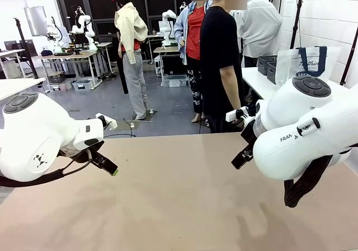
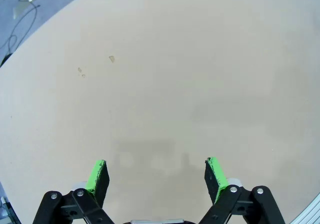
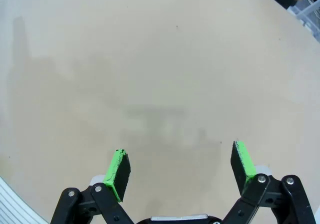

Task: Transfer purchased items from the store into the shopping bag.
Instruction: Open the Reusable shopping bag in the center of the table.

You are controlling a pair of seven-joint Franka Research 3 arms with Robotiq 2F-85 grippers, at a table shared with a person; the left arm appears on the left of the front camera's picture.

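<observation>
My left gripper [image 2: 156, 176] hangs open over the bare tan tabletop [image 2: 165, 84], with nothing between its green pads [image 2: 97, 176]. My right gripper [image 3: 180, 171] is open too, above bare table [image 3: 150, 59], and holds nothing. In the front view the left gripper [image 1: 106, 164] sits at the left and the right gripper [image 1: 241, 157] at the right, both above the table's far half. The shopping bag [image 1: 306, 61], translucent with navy handles, stands on a white side table at the back right. The store [image 1: 267, 65], a dark grey basket, is just left of it.
A person in a black shirt [image 1: 220, 66] stands at the far edge of the table, turned toward the side table [image 1: 254, 80]. Dressed mannequins stand behind. The floor drops away past the table's far edge [image 1: 168, 135].
</observation>
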